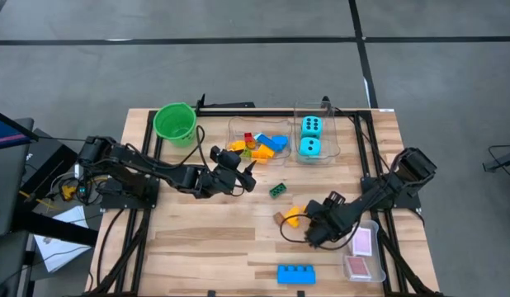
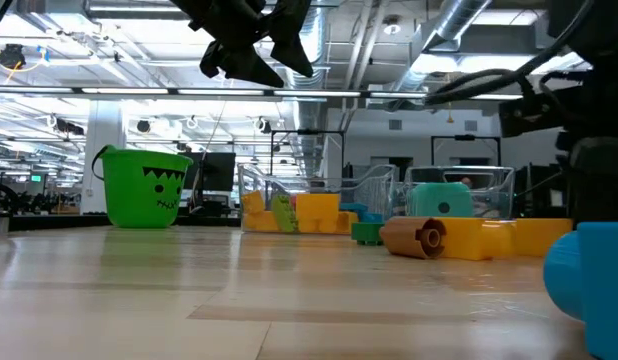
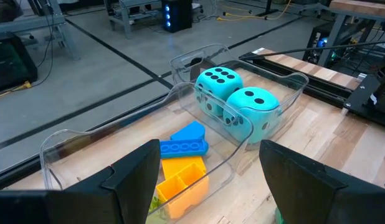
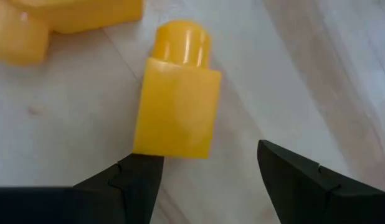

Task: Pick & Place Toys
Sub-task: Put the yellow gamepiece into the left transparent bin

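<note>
My left gripper (image 1: 245, 171) is open and empty, raised above the table beside the clear tub (image 1: 238, 132) of small blocks; it also shows in its wrist view (image 3: 208, 149). That tub holds blue (image 3: 183, 147) and orange (image 3: 180, 180) blocks. Two cyan dice (image 3: 236, 99) sit in a second clear tub (image 1: 321, 153). My right gripper (image 1: 304, 224) is open, low over the table. A yellow block (image 4: 177, 102) lies on its side just ahead of its fingers (image 4: 208, 158). A green block (image 1: 277, 190) and a blue block (image 1: 296, 274) lie on the table.
A green bucket (image 1: 175, 122) stands at the far left. Pink-and-white cards lie in clear tubs (image 1: 362, 254) at the near right, close to my right arm. A brown cylinder (image 2: 414, 237) lies beside another yellow block (image 2: 489, 238). Black rails (image 1: 238, 107) edge the table.
</note>
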